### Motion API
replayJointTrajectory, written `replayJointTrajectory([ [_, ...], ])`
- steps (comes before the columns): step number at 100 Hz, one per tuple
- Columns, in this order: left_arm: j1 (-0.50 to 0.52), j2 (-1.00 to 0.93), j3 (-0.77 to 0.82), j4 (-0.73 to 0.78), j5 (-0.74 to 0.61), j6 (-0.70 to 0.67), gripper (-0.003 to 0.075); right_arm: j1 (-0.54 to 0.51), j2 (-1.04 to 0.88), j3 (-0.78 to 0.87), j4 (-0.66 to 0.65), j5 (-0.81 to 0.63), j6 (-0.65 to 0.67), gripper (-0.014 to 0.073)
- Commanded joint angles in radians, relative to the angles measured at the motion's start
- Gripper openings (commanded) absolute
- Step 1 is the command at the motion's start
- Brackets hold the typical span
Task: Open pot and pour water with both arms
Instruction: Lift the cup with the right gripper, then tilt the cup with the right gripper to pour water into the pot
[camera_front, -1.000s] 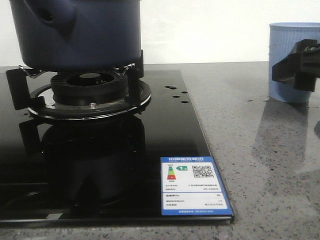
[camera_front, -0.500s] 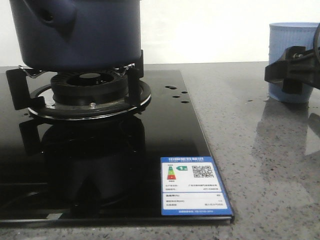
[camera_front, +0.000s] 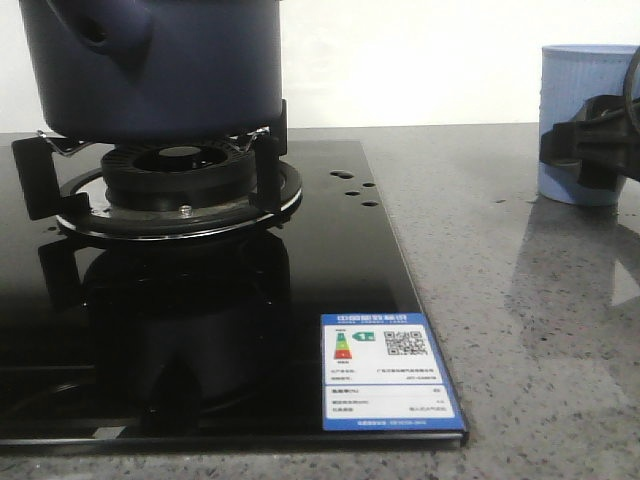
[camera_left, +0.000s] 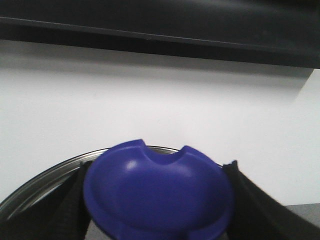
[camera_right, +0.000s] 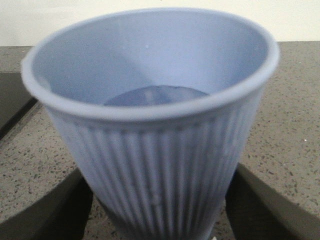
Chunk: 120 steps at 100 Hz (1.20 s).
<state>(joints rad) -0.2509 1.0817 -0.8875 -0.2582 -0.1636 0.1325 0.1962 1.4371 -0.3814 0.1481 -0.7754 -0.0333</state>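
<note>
The dark navy pot (camera_front: 160, 70) stands on the gas burner (camera_front: 180, 170) at the far left; the picture edge cuts off its top. My left gripper (camera_left: 157, 202) does not show in the front view. In its wrist view it is shut on the lid's blue knob (camera_left: 157, 192), with the lid's metal rim (camera_left: 35, 187) below and a white wall behind. A light blue ribbed cup (camera_front: 580, 80) stands on the counter at the far right. My right gripper (camera_front: 600, 140) is shut on the cup (camera_right: 155, 150), a black finger (camera_right: 55, 212) against each side. I cannot make out water in the cup.
A black glass hob (camera_front: 200, 300) covers the left half, with a blue-edged energy label (camera_front: 390, 372) at its front right corner. Grey speckled countertop (camera_front: 540, 330) lies between the hob and the cup. A white wall runs along the back.
The right gripper's fingers have drawn in against the cup's sides; its left finger stuck out past the cup's left edge half a second ago. The pot has not moved.
</note>
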Motion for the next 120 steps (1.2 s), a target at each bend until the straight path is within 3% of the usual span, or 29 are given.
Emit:
replayJointTrajectory([
  [1,0.004,-0.028,-0.041,0.006,-0.101,0.003,0.0379,-0.001,-0.023,-0.026,-0.006,-0.086,-0.002,0.0332],
  [32,0.004,-0.028,-0.041,0.006,-0.101,0.003,0.0379,-0.001,-0.041,-0.026,-0.008,-0.087,-0.002,0.0332],
  [54,0.004,-0.028,-0.041,0.006,-0.101,0.003,0.0379,-0.001,-0.116,-0.030,-0.096,-0.065,-0.002,0.0332],
  [78,0.004,-0.026,-0.041,0.006,-0.101,0.003,0.0379,0.001,-0.229,-0.130,-0.171,0.125,-0.002,0.0332],
  [92,0.004,-0.026,-0.041,0.006,-0.101,0.003,0.0379,0.011,-0.272,-0.246,-0.202,0.315,-0.002,0.0332],
  [104,0.004,-0.026,-0.041,0.006,-0.101,0.003,0.0379,0.040,-0.274,-0.360,-0.220,0.473,-0.002,0.0332],
  [120,0.004,-0.026,-0.041,0.006,-0.101,0.003,0.0379,0.104,-0.262,-0.492,-0.268,0.581,-0.002,0.0332],
])
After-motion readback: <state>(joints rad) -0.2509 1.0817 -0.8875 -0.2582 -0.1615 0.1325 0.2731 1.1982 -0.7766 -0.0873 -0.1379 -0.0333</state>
